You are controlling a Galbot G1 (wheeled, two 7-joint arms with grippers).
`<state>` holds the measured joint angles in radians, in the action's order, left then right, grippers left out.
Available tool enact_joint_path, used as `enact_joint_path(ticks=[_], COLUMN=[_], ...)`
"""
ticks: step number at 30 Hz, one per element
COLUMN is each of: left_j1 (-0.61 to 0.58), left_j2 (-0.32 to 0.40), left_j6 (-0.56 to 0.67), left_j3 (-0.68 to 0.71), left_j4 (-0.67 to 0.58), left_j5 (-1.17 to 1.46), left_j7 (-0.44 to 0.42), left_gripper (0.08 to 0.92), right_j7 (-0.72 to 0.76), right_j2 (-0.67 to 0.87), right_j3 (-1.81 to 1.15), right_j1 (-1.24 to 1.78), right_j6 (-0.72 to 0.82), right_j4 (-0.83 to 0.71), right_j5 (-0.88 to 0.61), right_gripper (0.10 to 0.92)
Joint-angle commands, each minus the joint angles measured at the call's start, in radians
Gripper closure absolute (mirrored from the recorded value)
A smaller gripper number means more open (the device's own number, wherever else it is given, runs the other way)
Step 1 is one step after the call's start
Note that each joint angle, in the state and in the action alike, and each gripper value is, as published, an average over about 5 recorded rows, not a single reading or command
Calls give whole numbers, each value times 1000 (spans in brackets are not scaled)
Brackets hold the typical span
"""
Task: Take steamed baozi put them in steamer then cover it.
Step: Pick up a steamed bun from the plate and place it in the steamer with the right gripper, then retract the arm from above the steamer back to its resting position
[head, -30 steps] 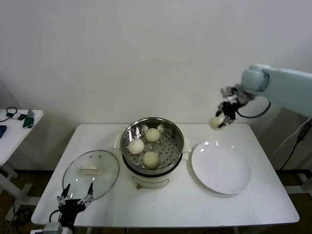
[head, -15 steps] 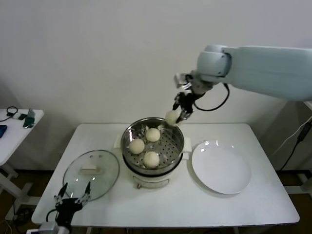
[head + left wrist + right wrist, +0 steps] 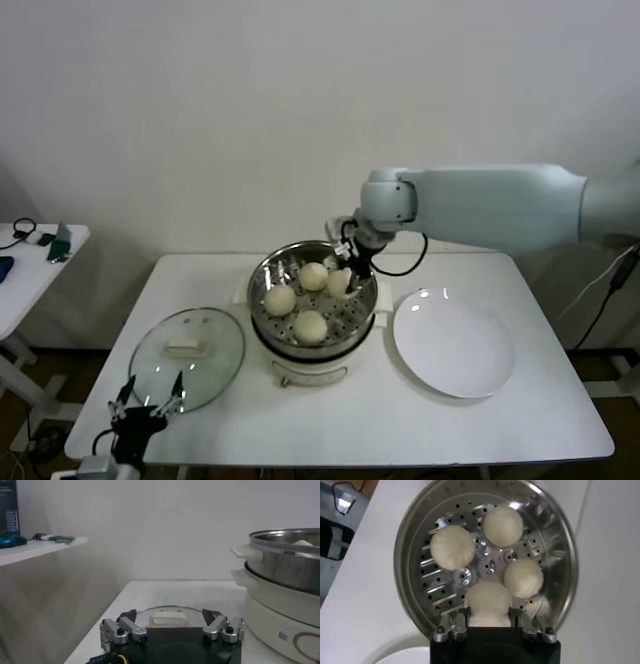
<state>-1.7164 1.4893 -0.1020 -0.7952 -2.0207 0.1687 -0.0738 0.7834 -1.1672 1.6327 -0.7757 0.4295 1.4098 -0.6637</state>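
Observation:
The steamer (image 3: pixel 268 268) stands mid-table, a shiny perforated basket on a cream pot base. Three baozi (image 3: pixel 314 276) (image 3: pixel 280 299) (image 3: pixel 310 325) lie on its floor. My right gripper (image 3: pixel 345 276) reaches into the basket's right side and is shut on another baozi (image 3: pixel 339 283). In the right wrist view that baozi (image 3: pixel 489 602) sits squeezed between the gripper (image 3: pixel 490 624), low over the perforated floor (image 3: pixel 427 587); whether it touches is unclear. The cover (image 3: pixel 187 350), a glass lid with a cream handle (image 3: pixel 172 617), lies flat left of the steamer. My left gripper (image 3: pixel 146 408) waits open at the lid's near edge.
An empty white plate (image 3: pixel 453 343) lies right of the steamer. A small side table (image 3: pixel 30 262) with gadgets stands off to the left. The right arm spans over the table's back right. The pot base (image 3: pixel 280 620) rises close beside the lid.
The right arm has swung left from above the plate's far side and come down into the steamer, carrying the baozi. The left gripper has hardly moved.

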Motion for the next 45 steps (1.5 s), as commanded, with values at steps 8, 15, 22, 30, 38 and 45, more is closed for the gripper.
enact_joint_path(ticks=[8, 15, 22, 30, 38, 45], left_j1=[0, 3, 7, 14, 31, 63], left_j2=[2, 0, -4, -13, -21, -25], left_j6=[0, -9, -22, -12, 13, 99], left_j3=[3, 6, 16, 18, 29, 29], left_j4=[2, -4, -21, -28, -6, 34], left_j5=[1, 4, 9, 21, -14, -176], left_j7=[0, 1, 9, 40, 53, 58], left_gripper=[177, 177, 177, 177, 177, 177], right_j7=[-29, -25, 38, -454, -697, -675], right_j2=[-18, 5, 118, 396, 613, 612], right_j3=[-8, -66, -128, -588, -1302, -1984], right_j1=[120, 75, -58, 239, 914, 1718], right_j6=[19, -4, -56, -70, -188, -327], right_j4=[-22, -28, -39, 6, 128, 257], right_j5=[85, 17, -169, -392, -311, -102], right_gripper=[481, 403, 223, 203, 203, 203])
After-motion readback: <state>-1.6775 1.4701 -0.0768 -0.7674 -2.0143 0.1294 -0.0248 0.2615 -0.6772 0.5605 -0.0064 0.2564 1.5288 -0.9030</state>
